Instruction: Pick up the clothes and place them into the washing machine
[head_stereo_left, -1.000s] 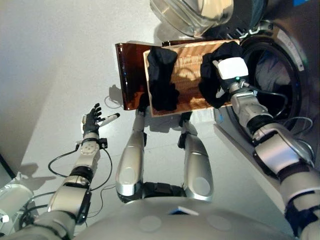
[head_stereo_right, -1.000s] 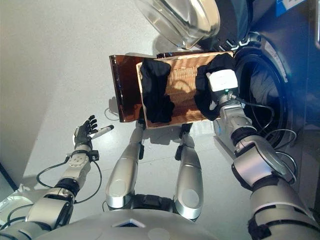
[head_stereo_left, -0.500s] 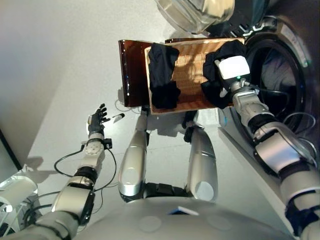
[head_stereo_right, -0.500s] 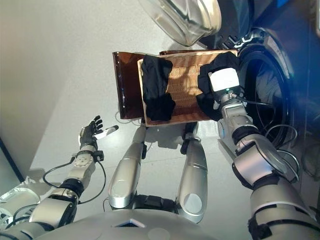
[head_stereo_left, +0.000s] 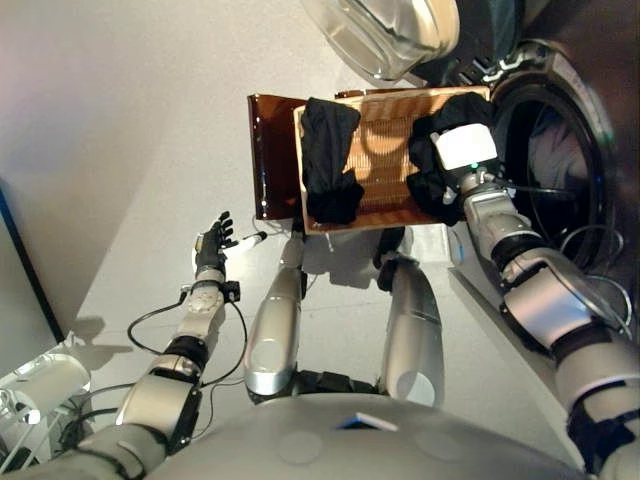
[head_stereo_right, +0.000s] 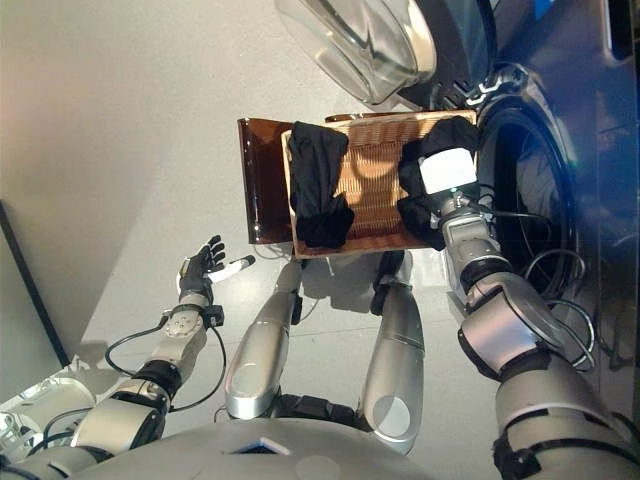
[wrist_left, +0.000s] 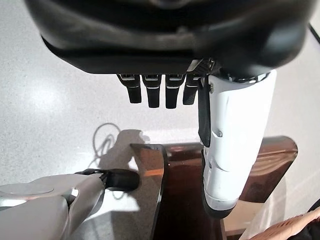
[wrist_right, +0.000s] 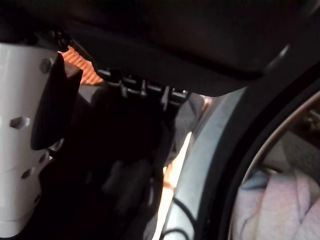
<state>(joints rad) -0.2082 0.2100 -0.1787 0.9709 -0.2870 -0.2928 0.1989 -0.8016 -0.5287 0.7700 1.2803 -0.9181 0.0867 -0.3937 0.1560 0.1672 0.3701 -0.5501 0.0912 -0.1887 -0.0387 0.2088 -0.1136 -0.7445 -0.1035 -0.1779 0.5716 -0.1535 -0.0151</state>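
Note:
A wicker basket (head_stereo_left: 385, 130) sits on a dark brown stand before the washing machine's open drum (head_stereo_left: 555, 190). One black garment (head_stereo_left: 330, 160) drapes over the basket's left half. A second black garment (head_stereo_left: 432, 185) lies bunched at its right end, beside the drum. My right hand (head_stereo_left: 468, 150) rests on top of that second garment; in the right wrist view its white-covered thumb (wrist_right: 25, 140) stands straight and its fingers (wrist_right: 135, 87) point into the dark cloth (wrist_right: 115, 165). My left hand (head_stereo_left: 212, 245) hovers open over the floor, left of the basket, holding nothing.
A dark brown panel (head_stereo_left: 272, 155) stands along the basket's left side, also seen past my left hand as the brown panel (wrist_left: 185, 195). The machine's glass door (head_stereo_left: 390, 35) hangs open above the basket. Pale laundry (wrist_right: 285, 200) lies inside the drum.
The whole picture has shifted, so the camera moved. My right hand stays on the black garment at the basket's right end. My left hand stays open left of the basket.

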